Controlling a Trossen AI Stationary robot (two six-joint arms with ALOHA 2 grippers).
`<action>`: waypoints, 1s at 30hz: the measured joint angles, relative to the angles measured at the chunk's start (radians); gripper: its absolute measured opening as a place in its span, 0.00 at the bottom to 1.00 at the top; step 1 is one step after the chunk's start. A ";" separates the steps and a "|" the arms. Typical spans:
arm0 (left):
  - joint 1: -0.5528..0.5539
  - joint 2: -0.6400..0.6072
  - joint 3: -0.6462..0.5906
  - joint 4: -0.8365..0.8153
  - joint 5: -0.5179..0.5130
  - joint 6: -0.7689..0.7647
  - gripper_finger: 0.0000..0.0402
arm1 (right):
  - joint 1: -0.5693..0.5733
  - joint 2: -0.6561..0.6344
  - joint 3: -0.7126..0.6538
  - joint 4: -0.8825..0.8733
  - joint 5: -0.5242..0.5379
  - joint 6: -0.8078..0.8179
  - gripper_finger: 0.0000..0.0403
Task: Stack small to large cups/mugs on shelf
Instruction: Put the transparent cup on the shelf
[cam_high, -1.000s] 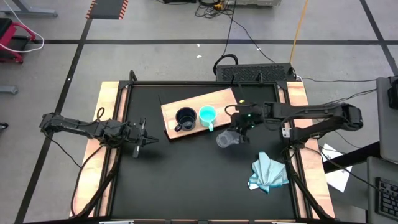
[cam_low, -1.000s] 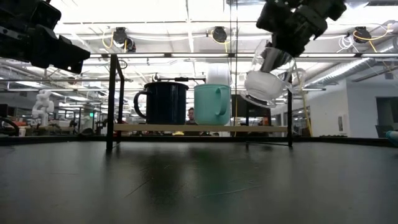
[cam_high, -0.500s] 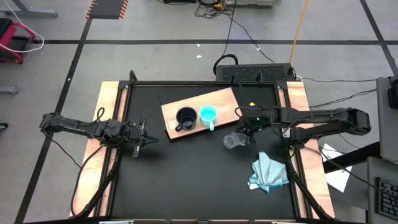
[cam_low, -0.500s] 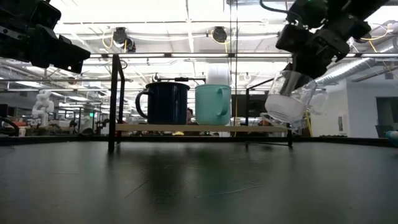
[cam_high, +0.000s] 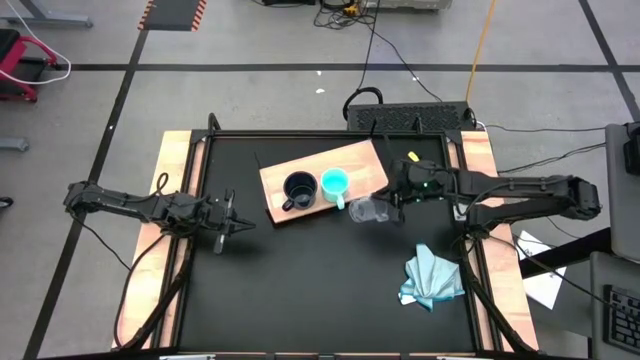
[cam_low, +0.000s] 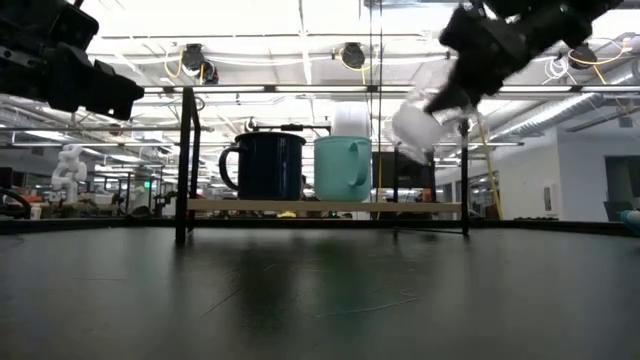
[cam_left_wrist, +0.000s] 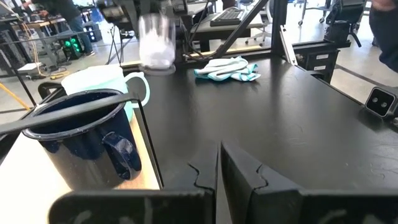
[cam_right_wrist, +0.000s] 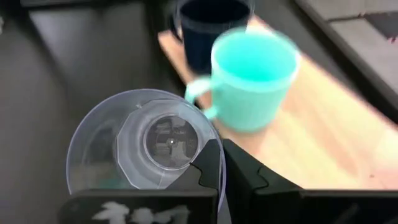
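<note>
1. Right gripper (cam_high: 388, 200) sits just off the shelf's (cam_high: 355, 158) right end, above the tabletop (cam_high: 300, 270). Fingers clamped on the rim of the small clear glass cup (cam_high: 364, 211); right wrist view shows the rim pinched between them (cam_right_wrist: 144, 155).
2. Glass cup is airborne and tilted. In the low view (cam_low: 418, 125) its base points down toward the turquoise mug (cam_low: 341, 168); it hangs higher than the mug tops.
3. Key relation: the turquoise mug (cam_high: 334, 184) lies just beside the held cup, toward the black mug (cam_high: 298, 188). Both mugs stand upright, side by side on the shelf, black one outermost.
4. Judgement: the cup's axis is leaning, not vertical. It likely needs righting and shifting over the shelf beside the turquoise mug before lowering.
5. Left gripper (cam_high: 232, 225) waits well apart, near the table's left edge; fingers closed on nothing in its wrist view (cam_left_wrist: 219, 180). Right arm is the nearer by far.
6. Light-blue cloth (cam_high: 430, 277) lies apart, clear of the path.
</note>
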 joint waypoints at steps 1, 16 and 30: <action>0.000 0.000 0.000 -0.002 0.000 0.000 0.06 | 0.000 0.003 0.021 -0.004 0.000 -0.001 0.00; 0.000 0.000 0.000 -0.002 0.000 -0.003 0.06 | -0.061 0.144 0.457 -0.393 0.091 -0.052 0.00; 0.000 0.000 0.000 -0.002 0.000 -0.003 0.06 | -0.245 0.470 0.801 -0.716 0.099 -0.086 0.00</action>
